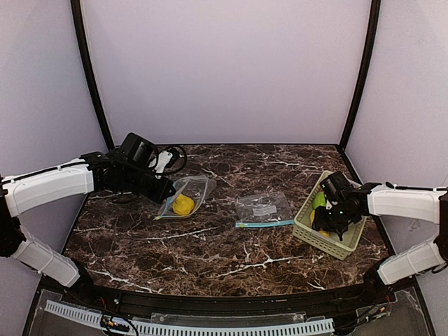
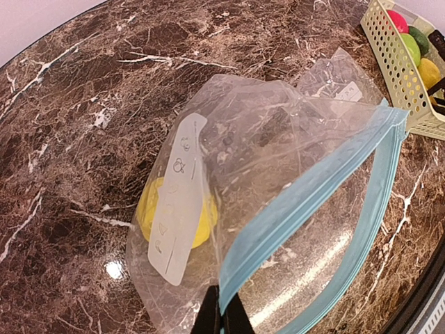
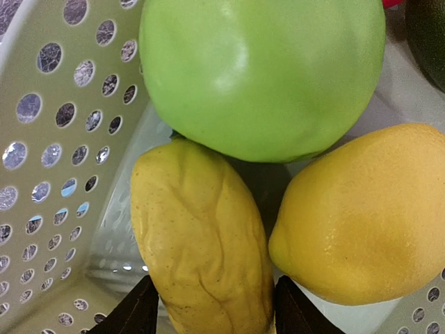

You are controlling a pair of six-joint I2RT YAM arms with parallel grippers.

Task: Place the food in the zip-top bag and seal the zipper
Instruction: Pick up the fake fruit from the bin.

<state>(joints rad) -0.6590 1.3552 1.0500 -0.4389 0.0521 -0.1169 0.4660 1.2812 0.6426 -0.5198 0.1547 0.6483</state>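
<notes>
left claw (image 2: 222, 316): pinching zip-top bag (image 2: 278, 139) at its blue zipper edge | bag: on bench (image 1: 210, 245), one yellow fruit (image 2: 149, 209) inside | right claw (image 3: 215, 313): spread astride wrinkled yellow piece (image 3: 201, 236) in basket (image 3: 55, 139) | light green ball (image 3: 264, 69), lemon (image 3: 361, 216): beside that piece

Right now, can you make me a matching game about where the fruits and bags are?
Things:
1 light green ball
2 wrinkled yellow piece
3 round yellow fruit
4 flat bag

Places:
A inside the held bag pinched by the left gripper
B on the table, untouched
C between the fingers of the right gripper
D in the basket, outside those fingers

Pairs: 1-D, 2-C, 3-A, 4-B
</notes>
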